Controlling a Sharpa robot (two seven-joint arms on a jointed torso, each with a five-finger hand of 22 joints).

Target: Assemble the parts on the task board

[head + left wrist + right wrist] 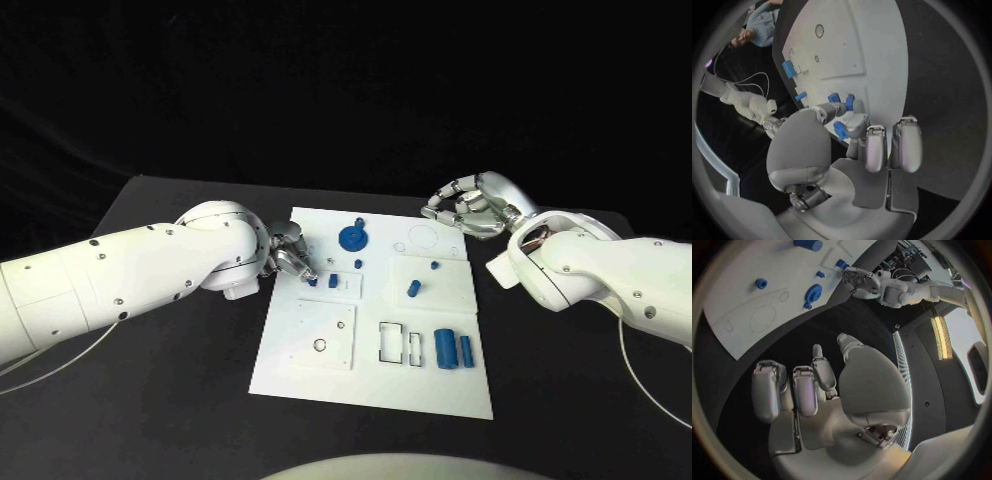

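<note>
White plastic, the task board (378, 375) lies in the middle of the black table (173, 350) and serves as the landmark here. Several blue parts already sit on it: a round disc-shaped part (352, 239) near its far edge, a small peg (431, 266) and a short cylinder (414, 289) toward its right side, and two larger cylinders (454, 348) lying side by side near its right edge, next to an open rectangular slot (402, 343). At the board's far left edge the left hand (289, 255) pinches a small blue part (840, 130) between thumb and a finger, right over two small blue blocks (325, 282) standing on the board; the left wrist view shows the piece held well above the white surface. The right hand (473, 207) hovers off the board's far right corner, fingers curled inward with nothing in them. Judging by the loose cylinders, the empty slot, the bare ring outline (426, 236) and the square plate (323, 335) with its small ring, the assembly looks only partly begun, with most recesses yet to be filled.
</note>
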